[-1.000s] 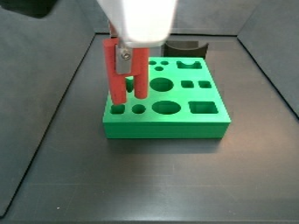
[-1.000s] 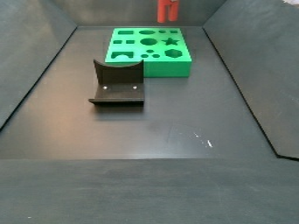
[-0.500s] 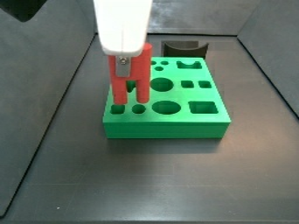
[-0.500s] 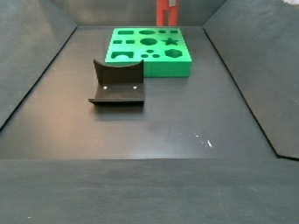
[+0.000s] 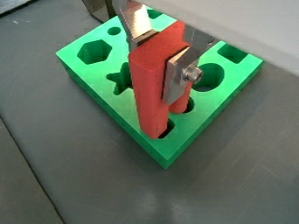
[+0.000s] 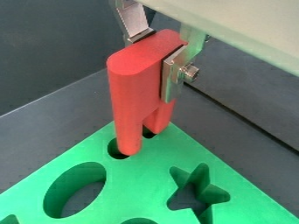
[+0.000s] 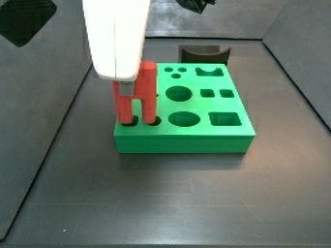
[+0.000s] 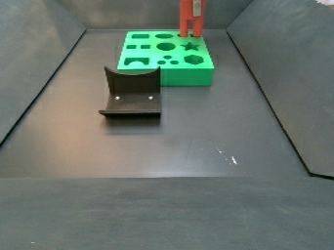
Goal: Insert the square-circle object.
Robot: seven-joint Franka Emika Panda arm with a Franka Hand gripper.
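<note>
The square-circle object (image 7: 135, 95) is a bright red piece of two tall parallel pegs. It stands upright at a corner of the green slab with shaped holes (image 7: 195, 138), and its lower ends are right by two holes there. My gripper (image 5: 162, 52) is shut on its upper part, one silver finger (image 5: 181, 74) on each side. The piece (image 6: 135, 96) is right by a hole in the slab (image 6: 117, 192) in both wrist views. In a side view the piece (image 8: 192, 18) stands at the slab's (image 8: 156, 63) far right corner.
The dark fixture (image 8: 131, 93) stands on the floor in front of the slab, apart from it; it also shows behind the slab (image 7: 204, 51). Dark walls enclose the floor on all sides.
The gripper has moved sideways and down with the red piece. The pegs hung above the slab before; now their lower ends are right by the holes.
</note>
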